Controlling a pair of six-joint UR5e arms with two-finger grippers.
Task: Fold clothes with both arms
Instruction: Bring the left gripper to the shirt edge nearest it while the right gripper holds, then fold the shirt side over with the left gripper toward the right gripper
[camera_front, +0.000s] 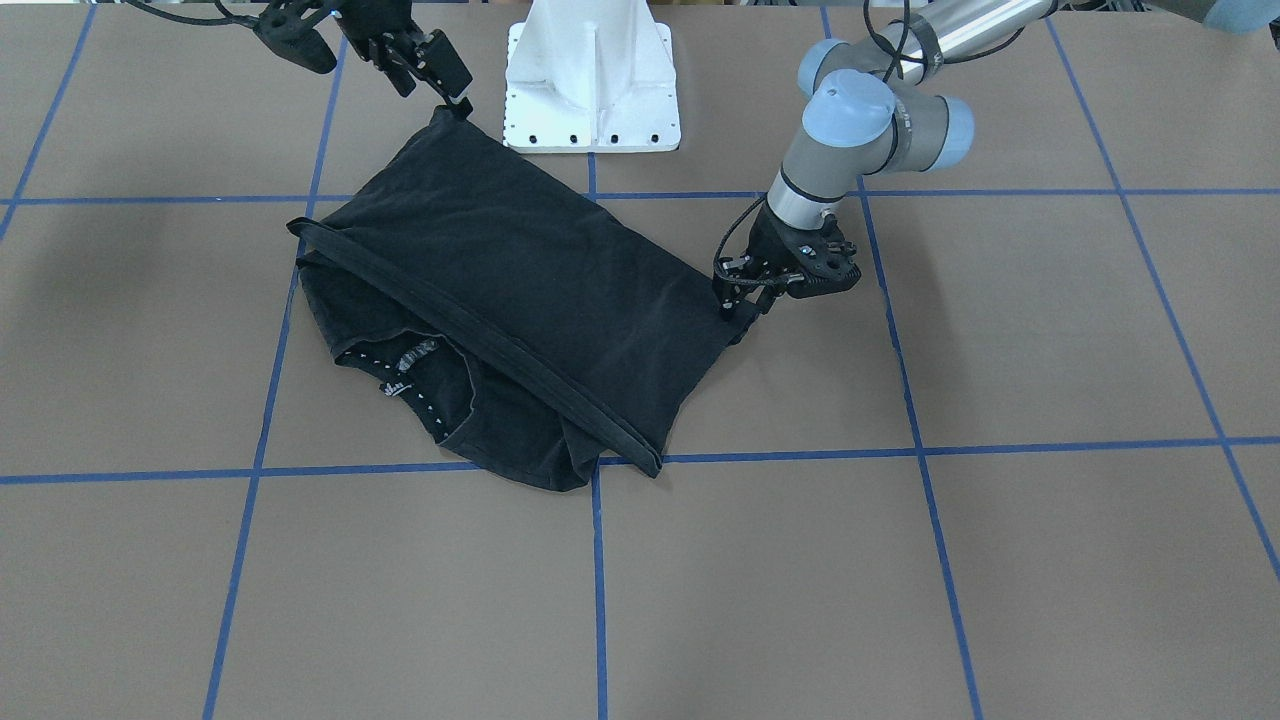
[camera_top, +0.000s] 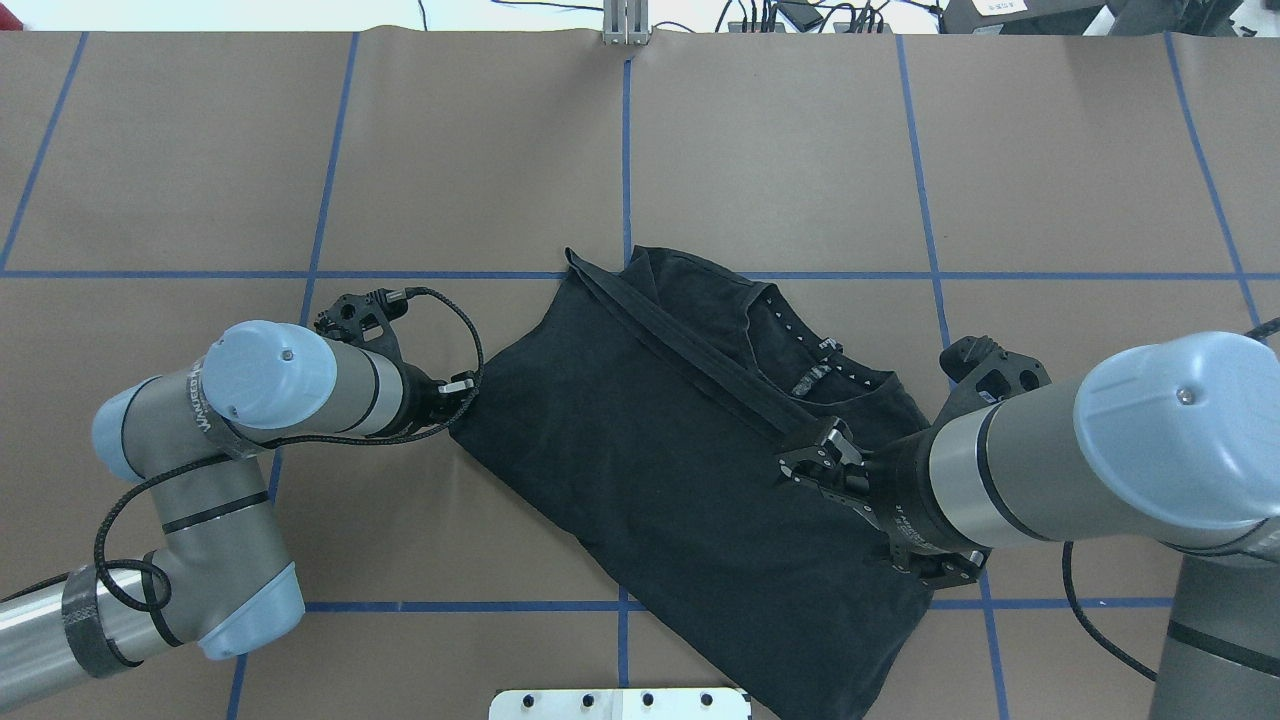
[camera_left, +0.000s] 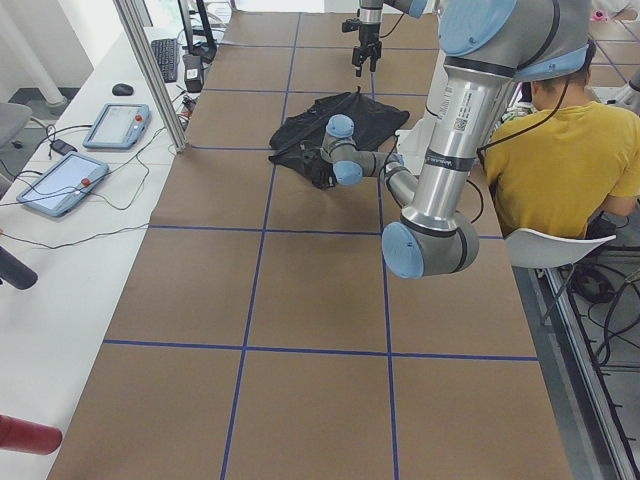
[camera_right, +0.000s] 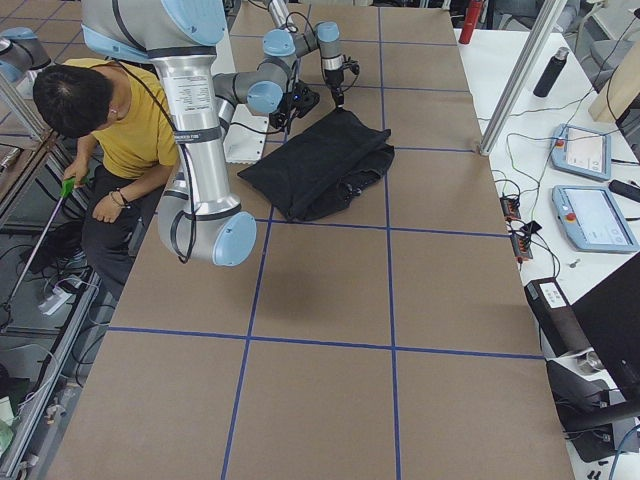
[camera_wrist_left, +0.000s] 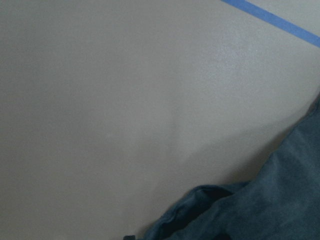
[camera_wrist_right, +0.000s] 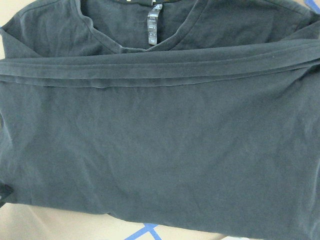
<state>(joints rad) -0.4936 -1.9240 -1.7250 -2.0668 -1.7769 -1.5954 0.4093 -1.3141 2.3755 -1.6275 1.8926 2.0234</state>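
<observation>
Writing first: the only lettering is on a grey neck tag (camera_wrist_right: 152, 27) inside the collar (camera_wrist_right: 100, 35) of the black T-shirt (camera_front: 540, 260), plus some white print on both arms. Both are too small or blurry to read, same for a little white mark (camera_front: 392, 388) just below the collar. The shirt lies mid-table on the brown table (camera_front: 1000, 560), just in front of the white pedestal base (camera_front: 592, 80), skewed against the blue tape lines (camera_front: 1000, 192). It's folded over itself, so the hem band (camera_front: 480, 330) runs diagonally right beside the collar, which peeks out on the side away from the robot. Left gripper (camera_front: 742, 300) sits low, right at one corner of the folded edge, but its wrist camera shows only bare table and a scrap of fabric, so I can't tell if it's pinching or let go. Right gripper (camera_front: 450, 95) is at the opposite corner, but held well above the cloth, with its jaws wide open. In the overhead view the right arm (camera_top: 1050, 460) covers that corner and the frame edge cuts the cloth off. A person in a yellow top (camera_left: 540, 150) sits beside the robot, and two tablet-like pendants (camera_left: 115, 125) lie on the side bench.
</observation>
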